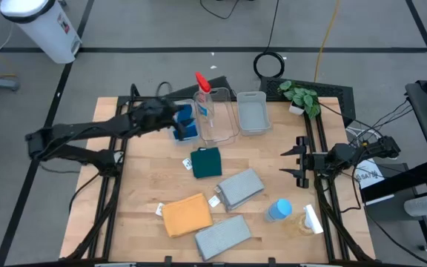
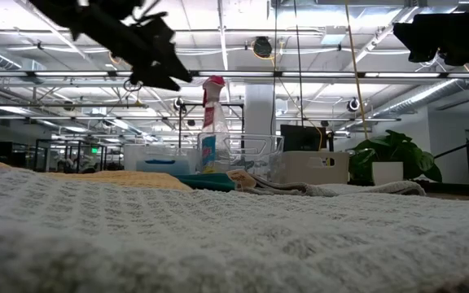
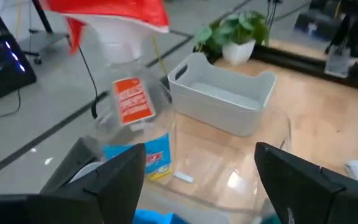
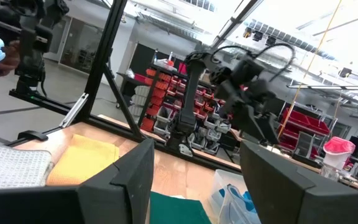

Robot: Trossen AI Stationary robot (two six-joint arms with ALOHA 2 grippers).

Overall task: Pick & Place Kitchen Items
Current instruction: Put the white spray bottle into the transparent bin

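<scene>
The left gripper (image 1: 175,119) hangs over the back of the table, right by the red-topped spray bottle (image 1: 202,104) that stands upright in the clear plastic bin (image 1: 228,127). In the left wrist view its fingers stand wide apart with nothing between them, and the bottle sits just ahead and a bit off to one side. So the robot looks to be either lining up on that bottle or backing off from it; hard to call which from this alone.

If it's going for a grab, the safest bet is probably to centre the jaws on the bottle's body below the trigger head, not on the red top, and mind the bin wall so a finger doesn't clip it. The bottle is tall and narrow, so it could tip if nudged.

The right gripper (image 1: 296,162) waits at the right edge of the table, fingers apart and empty.

Still loose on the table: a dark-green cloth (image 1: 207,162), two grey cloths, an orange cloth (image 1: 187,215) and a blue-topped bottle (image 1: 279,211).

As for writing, the bottle has an orange label (image 3: 132,99) and a blue one lower down, but the print is too blurred to read.
</scene>
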